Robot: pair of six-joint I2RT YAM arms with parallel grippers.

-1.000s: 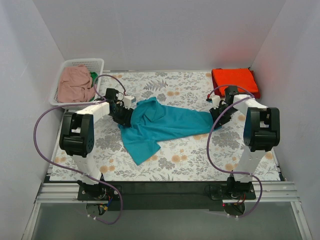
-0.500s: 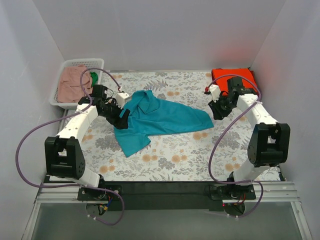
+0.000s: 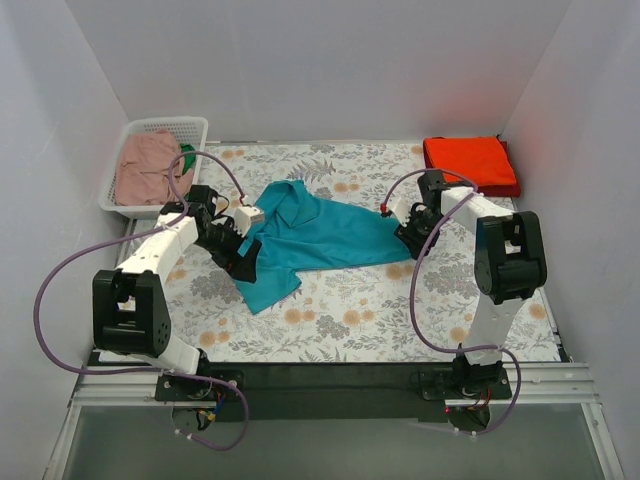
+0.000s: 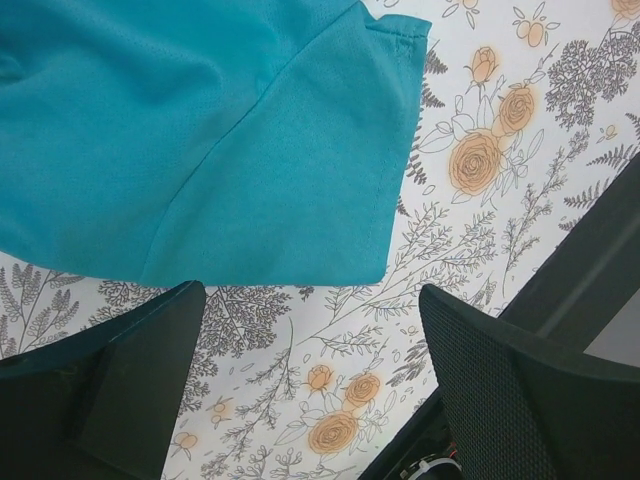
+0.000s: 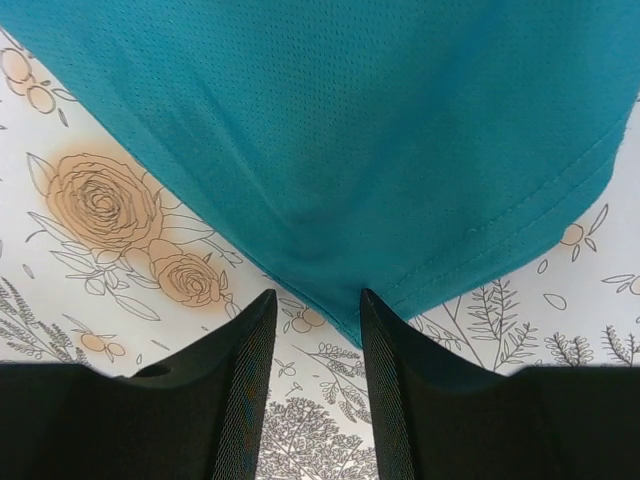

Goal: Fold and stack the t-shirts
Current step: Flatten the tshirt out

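The teal-blue t-shirt (image 3: 320, 235) lies spread and rumpled on the middle of the floral cloth. My left gripper (image 3: 238, 257) is at its left lower edge. In the left wrist view it (image 4: 310, 300) is wide open and empty, just short of the shirt's hem (image 4: 200, 150). My right gripper (image 3: 403, 234) is at the shirt's right corner. In the right wrist view its jaws (image 5: 315, 300) stand narrowly apart with the shirt's corner (image 5: 350, 130) reaching between the fingertips. The orange-red t-shirt (image 3: 470, 162) lies folded at the back right. The dusty pink t-shirt (image 3: 148, 168) and a bit of green (image 3: 187, 156) sit in the basket.
The white lattice basket (image 3: 165, 125) stands at the back left corner. White walls close in the left, back and right sides. The floral table cloth (image 3: 360, 320) covers the table to the dark front edge.
The teal shirt has been drawn slightly left. The right gripper lifted away from it, then came back to its right corner. The left gripper has risen and opened wide.
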